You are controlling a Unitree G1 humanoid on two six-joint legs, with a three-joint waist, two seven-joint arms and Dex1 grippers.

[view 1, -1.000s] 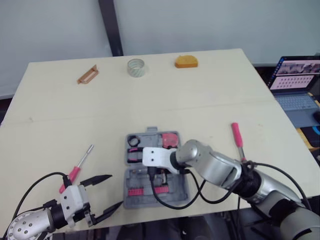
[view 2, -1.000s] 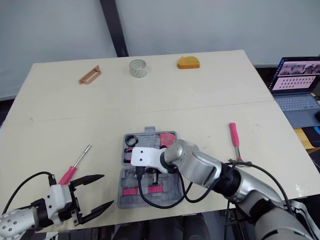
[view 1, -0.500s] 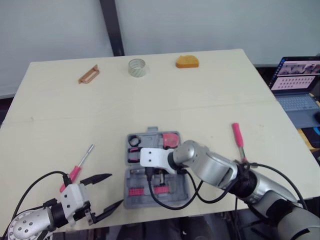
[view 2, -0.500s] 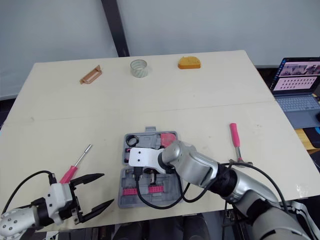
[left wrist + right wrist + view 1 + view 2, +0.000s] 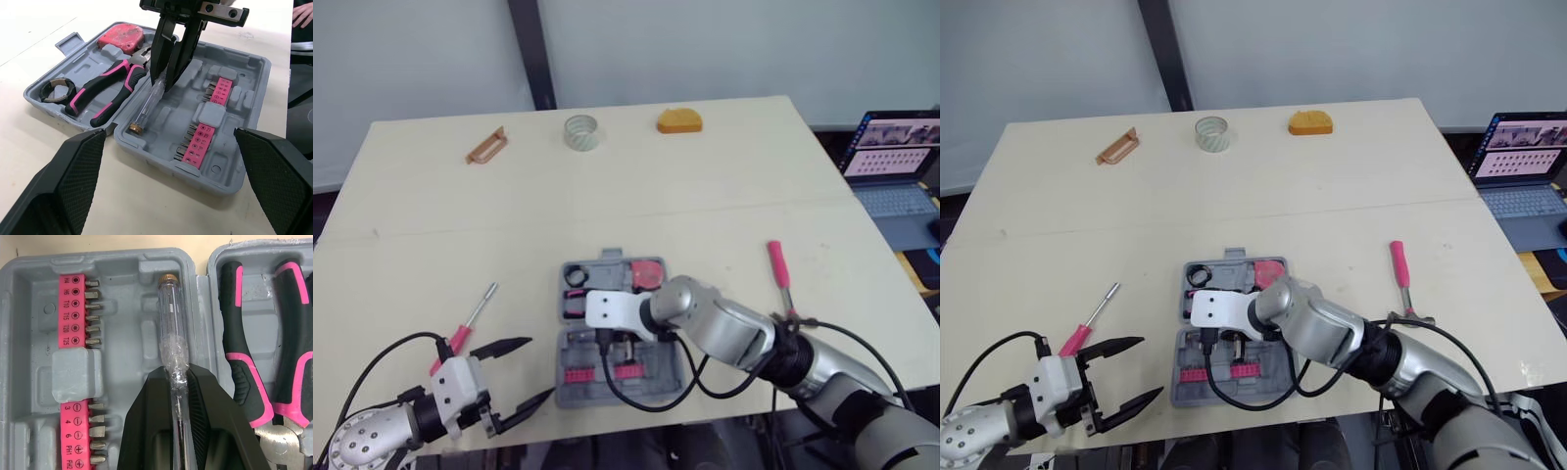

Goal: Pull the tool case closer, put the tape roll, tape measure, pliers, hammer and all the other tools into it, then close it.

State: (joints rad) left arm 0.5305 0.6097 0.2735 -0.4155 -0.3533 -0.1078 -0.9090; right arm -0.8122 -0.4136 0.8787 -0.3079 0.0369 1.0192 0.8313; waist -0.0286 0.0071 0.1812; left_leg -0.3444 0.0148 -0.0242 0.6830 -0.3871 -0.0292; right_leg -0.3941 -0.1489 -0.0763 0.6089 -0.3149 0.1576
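Observation:
The grey tool case [image 5: 570, 390] lies open near the table's front edge. It holds pink-handled pliers [image 5: 249, 372], a red tape measure [image 5: 120, 36], a black ring [image 5: 56, 89] and pink bit strips [image 5: 78, 308]. My right gripper [image 5: 619, 343] hangs over the case, shut on a clear-handled screwdriver [image 5: 172, 333]. The screwdriver's brass cap points down beside the hinge. My left gripper [image 5: 540, 368] stands open left of the case with nothing between its fingers. A pink-handled screwdriver [image 5: 470, 323] lies beside it. The tape roll [image 5: 580, 131] sits at the far edge.
A pink-handled tool [image 5: 778, 269] lies right of the case. An orange object [image 5: 678, 120] and a copper-coloured frame [image 5: 485, 146] rest along the far edge. A laptop [image 5: 896, 166] stands off the table's right side.
My right gripper has eased slightly left over the case with the clear screwdriver still in it. The left gripper has barely moved.

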